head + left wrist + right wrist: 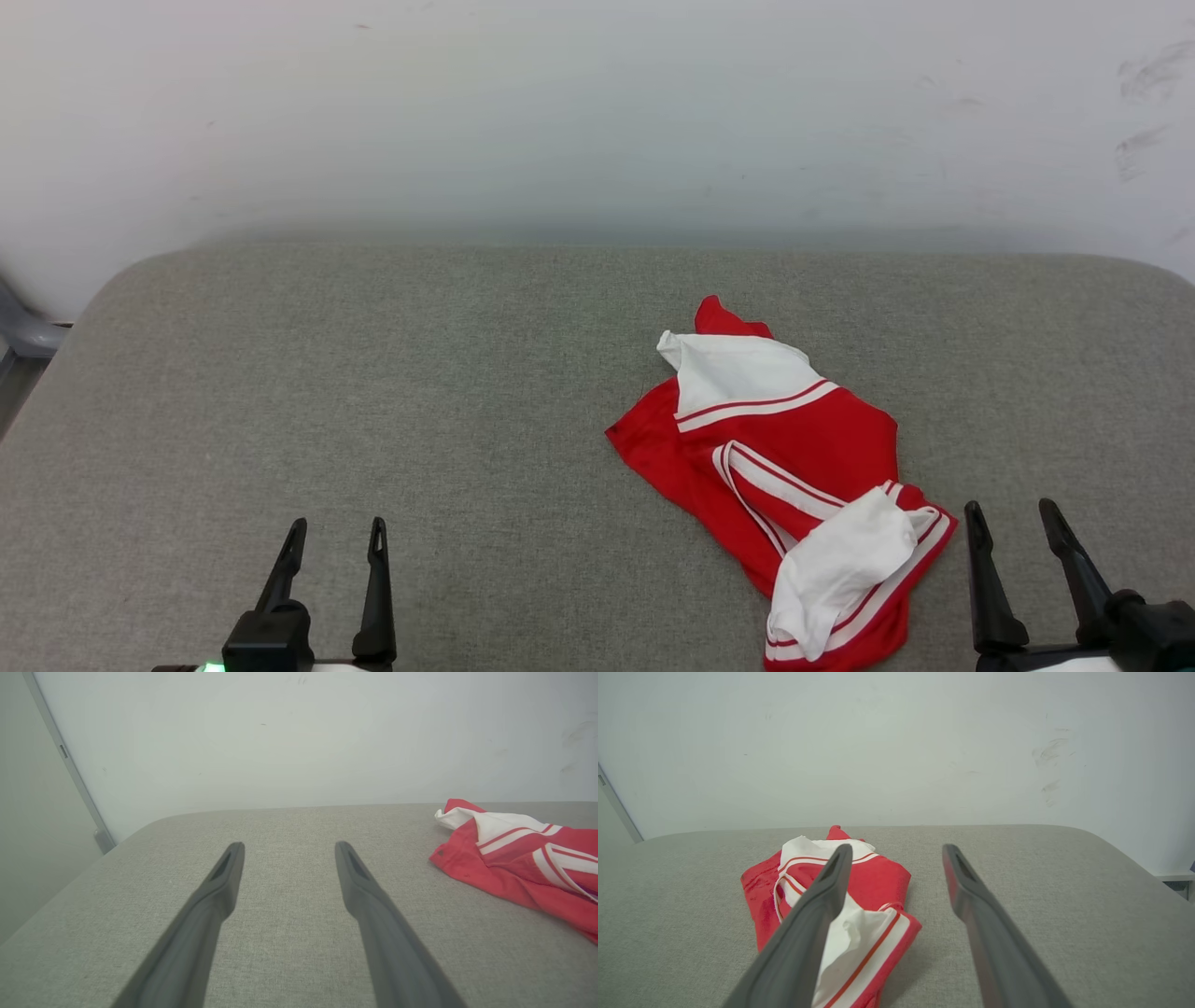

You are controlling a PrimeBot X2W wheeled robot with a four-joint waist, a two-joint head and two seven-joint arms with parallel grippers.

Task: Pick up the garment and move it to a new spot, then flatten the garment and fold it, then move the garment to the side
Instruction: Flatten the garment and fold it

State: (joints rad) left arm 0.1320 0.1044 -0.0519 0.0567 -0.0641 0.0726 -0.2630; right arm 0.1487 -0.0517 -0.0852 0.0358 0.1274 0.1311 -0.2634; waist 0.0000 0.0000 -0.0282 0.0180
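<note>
Grey woven-fabric tabletop (373, 392) w/ rounded far corners, set against plain white wall (597, 112). Dark scuff marks (1153, 79) on wall, upper right. Slim grey strip (70, 770) runs up wall at left. Grey curved object (23, 331) beyond tabletop's left corner, can't ID.

Bright, even, diffuse light fills all three views without glare, leaving the pale wall (597, 112) flat and slightly washed out toward the top of each frame. Shadows are faint: a soft one lies at the lower right edge of the garment (878, 882) in the right wrist view, and a hazy band lies where the wall meets the grey tabletop (373, 420). In both wrist views the dark fingers (210, 914) swell and soften toward the bottom edge.
</note>
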